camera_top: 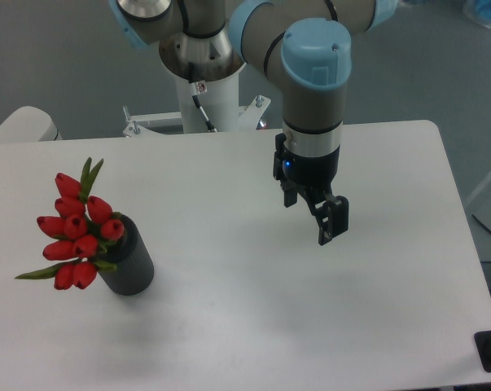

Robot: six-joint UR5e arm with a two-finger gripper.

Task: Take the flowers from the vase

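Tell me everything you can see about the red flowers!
The flowers are a bunch of closed red tulip buds, looking smooth like plastic, with green stems and a few long pointed green leaves sticking out at the top and lower left. They sit in the black vase on the left side of the white table, their heads toward the upper left. Only the vase touches them; the gripper hangs far off to the right.
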